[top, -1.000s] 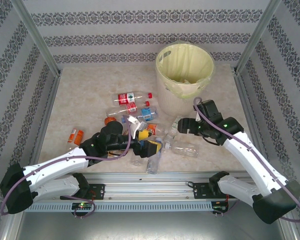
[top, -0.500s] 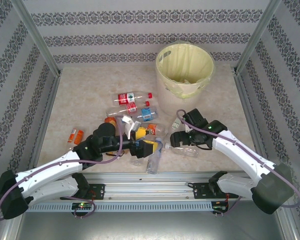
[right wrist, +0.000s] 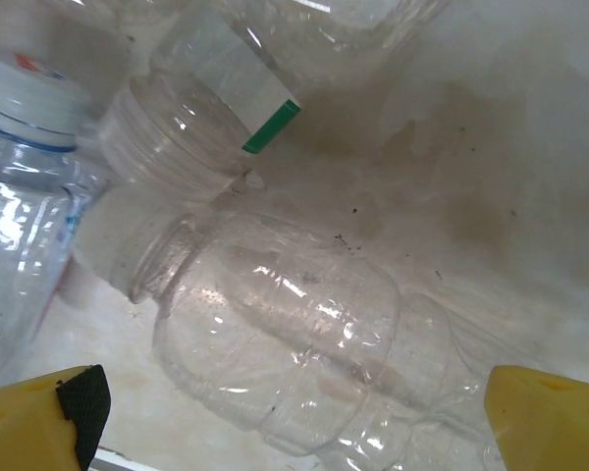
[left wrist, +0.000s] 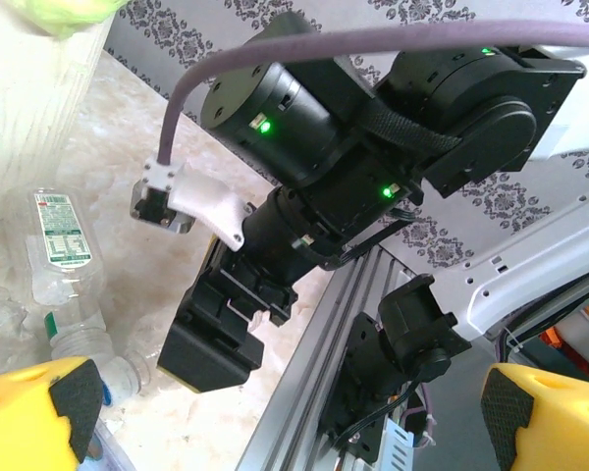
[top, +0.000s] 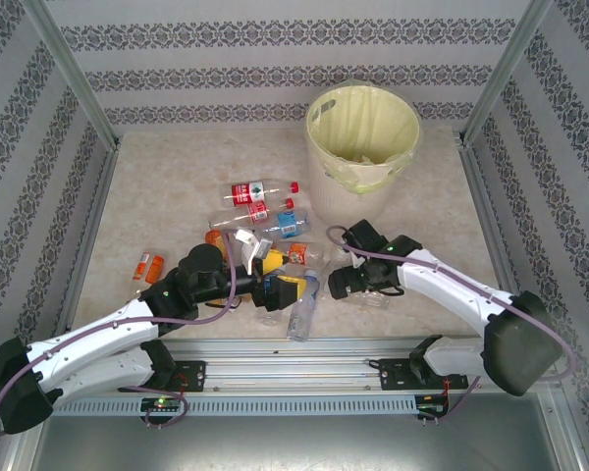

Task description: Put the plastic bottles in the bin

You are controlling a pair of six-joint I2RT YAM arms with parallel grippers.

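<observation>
Several plastic bottles lie in a heap at the table's middle. The pale-yellow bin stands at the back right. My right gripper hangs low over the heap's right side, open. Its yellow fingertips straddle a crushed clear bottle lying on the table, without touching it. A clear bottle with a green-edged label lies just beyond. My left gripper is open over the heap's near side with nothing between its yellow fingertips. It faces the right gripper and a clear bottle.
An orange bottle lies apart at the left. A clear bottle rests against the metal rail at the near edge. Patterned walls and frame posts close in the table. Bare tabletop lies right of the heap toward the bin.
My right arm has swung from near the bin down and left onto the heap, its jaws opening fully. My left gripper has shifted slightly over the heap and stays open.
</observation>
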